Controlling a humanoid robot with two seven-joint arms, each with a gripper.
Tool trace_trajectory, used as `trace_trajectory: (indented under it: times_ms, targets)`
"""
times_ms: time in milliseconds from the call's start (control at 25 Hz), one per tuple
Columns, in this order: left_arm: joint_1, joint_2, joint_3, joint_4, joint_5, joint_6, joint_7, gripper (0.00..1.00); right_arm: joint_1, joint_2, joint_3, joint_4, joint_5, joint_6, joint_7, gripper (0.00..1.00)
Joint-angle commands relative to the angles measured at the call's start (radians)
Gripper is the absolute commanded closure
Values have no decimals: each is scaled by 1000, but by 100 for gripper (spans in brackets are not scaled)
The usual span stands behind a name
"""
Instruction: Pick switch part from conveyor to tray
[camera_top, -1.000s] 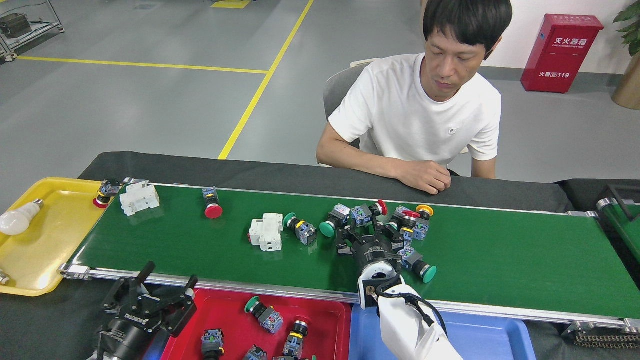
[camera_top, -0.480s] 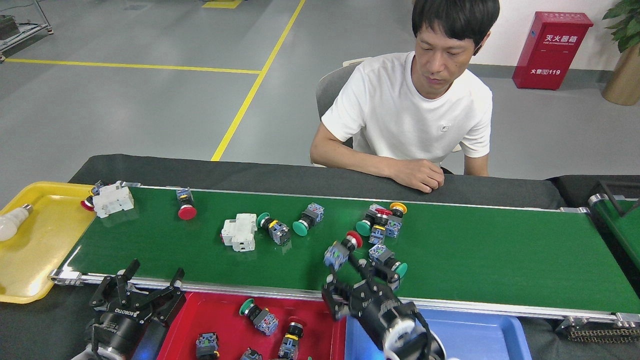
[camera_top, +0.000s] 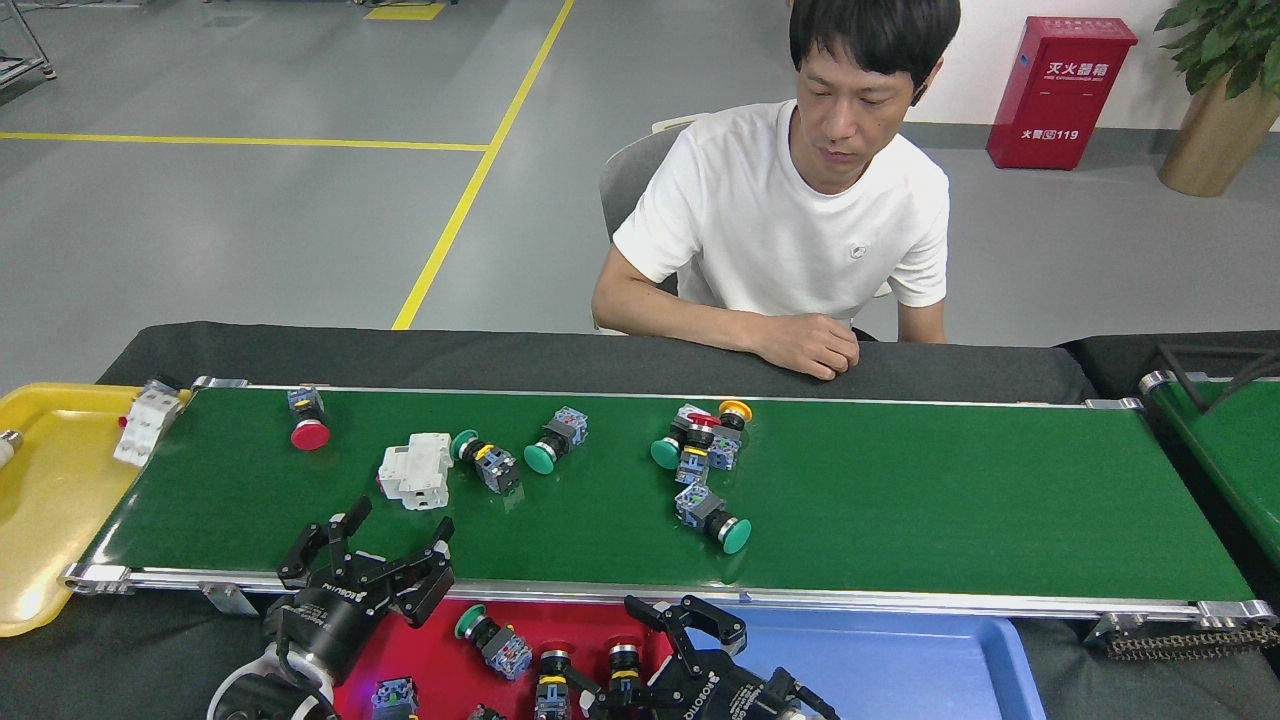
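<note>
Running across the middle of the view, the conveyor (camera_top: 900, 520) carries several switch parts: a red-capped switch (camera_top: 307, 421) at about ten o'clock, a white breaker block (camera_top: 415, 469) just beside a green-capped switch (camera_top: 486, 462), another green-capped one (camera_top: 556, 440) near twelve o'clock of the belt's centre, a small cluster of switches (camera_top: 703, 437) with a yellow and a red cap touching one another, and a lone green-capped switch (camera_top: 714, 518) just below that cluster. A second white block (camera_top: 143, 423) tips over the belt's nine-o'clock end onto the yellow tray (camera_top: 50, 520). At six o'clock, the red tray (camera_top: 560, 622) holds several switches, among them one with a green cap (camera_top: 492, 639) and two red-capped ones lying down. The right gripper (camera_top: 680, 640) hangs over the boundary between the red tray and the blue tray (camera_top: 900, 670); its fingers are spread and nothing is seen between them. The left gripper (camera_top: 385, 550) sits at seven o'clock over the belt's near rail, its fingers also spread apart and empty. A person in a white shirt sits at twelve o'clock behind the belt, one hand (camera_top: 805, 347) loosely curled on the black table edge (camera_top: 500, 352).
</note>
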Motion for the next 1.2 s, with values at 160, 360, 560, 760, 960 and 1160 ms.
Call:
trace_trajectory:
  times_ms: [160,360,560,760,960,1160]
  targets:
    - [-121,19,9,140,0,132,-5,0,-22,49,-372,-11,-3,-4,-108,2]
    - [-146,30,5,197,-2,197,-5,0,14,43,-591,64,6,72,-221,3]
    - [-247,31,0,335,-2,310,6,2,127,7,-693,110,3,164,-303,2]
    - [-299,44,-6,413,-3,348,9,65,181,1,-697,101,4,179,-364,2]
    - [-299,54,-6,405,9,336,9,86,199,6,-688,68,33,179,-364,2]
    - [-218,42,-9,96,98,138,1,84,228,7,-688,61,47,179,-364,2]
